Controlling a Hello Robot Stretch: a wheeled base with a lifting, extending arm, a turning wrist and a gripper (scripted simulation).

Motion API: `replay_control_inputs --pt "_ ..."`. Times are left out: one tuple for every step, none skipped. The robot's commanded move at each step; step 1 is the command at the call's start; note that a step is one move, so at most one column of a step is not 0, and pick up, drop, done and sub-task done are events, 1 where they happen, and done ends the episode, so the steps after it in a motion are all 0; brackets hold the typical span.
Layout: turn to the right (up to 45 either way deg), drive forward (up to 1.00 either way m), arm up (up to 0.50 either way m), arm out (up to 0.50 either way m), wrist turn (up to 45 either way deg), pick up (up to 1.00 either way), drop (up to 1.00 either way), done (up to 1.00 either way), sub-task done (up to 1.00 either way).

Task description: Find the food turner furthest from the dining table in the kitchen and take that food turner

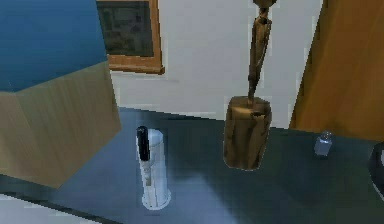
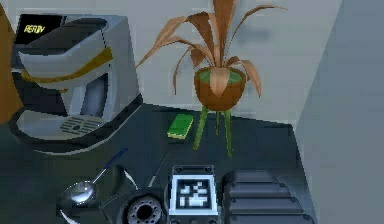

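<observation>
Forward view: brown wooden figure upright on a thick block base, toward the dark countertop's far edge, right of a white cylinder; resting or hanging, cannot tell. Arm side view: gripper low at the countertop's near edge, fingers angled toward the coffee machine, grey rounded thing beside them; grasp cannot be told. Figure judged off past that view's left.
</observation>
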Motion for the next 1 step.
replay_control_inputs --pt "0.0 0.00 0.00 0.00 15.0 0.00 0.00 0.00 0.00"
